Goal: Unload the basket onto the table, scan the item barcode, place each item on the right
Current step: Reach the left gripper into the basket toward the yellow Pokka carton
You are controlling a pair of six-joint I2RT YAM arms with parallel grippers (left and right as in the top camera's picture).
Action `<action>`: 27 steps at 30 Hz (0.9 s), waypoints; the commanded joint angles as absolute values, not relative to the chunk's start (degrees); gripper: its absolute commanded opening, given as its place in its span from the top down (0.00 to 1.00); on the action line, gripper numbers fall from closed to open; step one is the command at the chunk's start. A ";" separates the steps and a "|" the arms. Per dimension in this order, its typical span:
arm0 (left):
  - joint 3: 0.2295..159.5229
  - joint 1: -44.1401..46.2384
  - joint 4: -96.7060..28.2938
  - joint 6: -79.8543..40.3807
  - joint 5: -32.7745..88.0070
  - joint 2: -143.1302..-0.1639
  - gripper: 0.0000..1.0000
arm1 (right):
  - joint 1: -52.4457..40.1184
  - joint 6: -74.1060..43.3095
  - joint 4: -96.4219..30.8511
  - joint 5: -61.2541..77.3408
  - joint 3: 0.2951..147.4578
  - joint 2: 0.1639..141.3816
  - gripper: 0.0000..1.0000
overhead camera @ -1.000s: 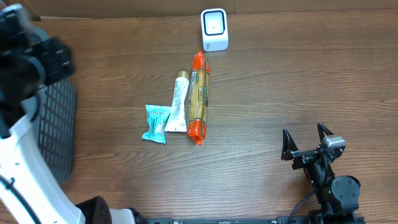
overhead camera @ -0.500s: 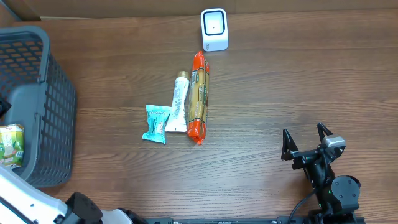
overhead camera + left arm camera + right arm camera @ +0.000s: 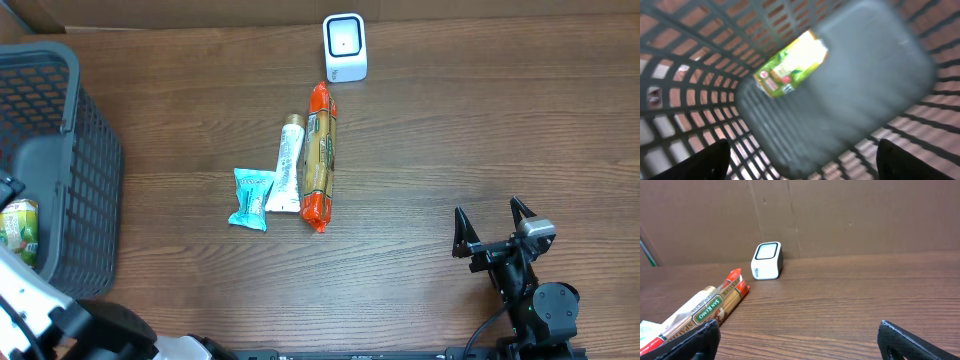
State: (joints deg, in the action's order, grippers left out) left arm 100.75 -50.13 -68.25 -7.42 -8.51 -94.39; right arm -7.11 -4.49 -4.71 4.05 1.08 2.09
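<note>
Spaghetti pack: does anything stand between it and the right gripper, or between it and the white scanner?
Nothing visible does. Only bare table lies between the right gripper and the spaghetti pack, and between the pack and the scanner. The tube and the teal packet lie on the pack's other side.

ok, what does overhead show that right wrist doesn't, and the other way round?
Overhead only: the dark mesh basket at the left edge, a green carton lying in it, and the teal packet in full.
Right wrist only: the San Remo label on the spaghetti pack, readable from the side.
Both: that pack, the tube beside it, the white scanner at the far edge, and the right gripper, open and holding nothing.
</note>
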 commanded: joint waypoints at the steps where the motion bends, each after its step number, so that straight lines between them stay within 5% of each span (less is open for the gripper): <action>1: 93.27 -50.33 -64.53 0.36 -17.39 -97.23 0.08 | -6.90 -4.69 -4.49 3.68 0.45 1.56 0.00; 27: 85.54 -49.91 -43.29 20.56 -16.51 -111.77 0.04 | -6.90 -4.69 -4.47 3.68 0.45 1.56 0.00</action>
